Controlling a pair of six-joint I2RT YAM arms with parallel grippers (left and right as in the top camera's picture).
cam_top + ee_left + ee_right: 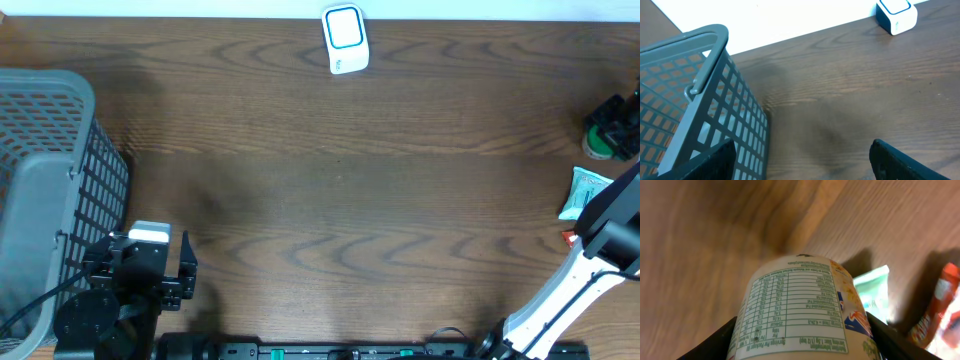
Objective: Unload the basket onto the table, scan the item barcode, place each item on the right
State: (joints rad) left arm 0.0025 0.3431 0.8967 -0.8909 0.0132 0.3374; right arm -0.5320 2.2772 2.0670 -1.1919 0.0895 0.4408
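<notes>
Label-wrapped tub (805, 310) at the bench's (350, 200) 3 o'clock edge, clamped between right fingers (715, 341) held partway apart. Long axis toward 12 o'clock in the wrist view, nutrition table facing the camera. Left fingers (905, 161) wide apart, empty, beside basket (40, 150) at 8 o'clock. Scanner (346, 38) at 12 o'clock.

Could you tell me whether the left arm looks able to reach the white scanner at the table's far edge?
Probably yes: only bare table lies between its open end effector and the scanner; the basket stands off to its left.
</notes>
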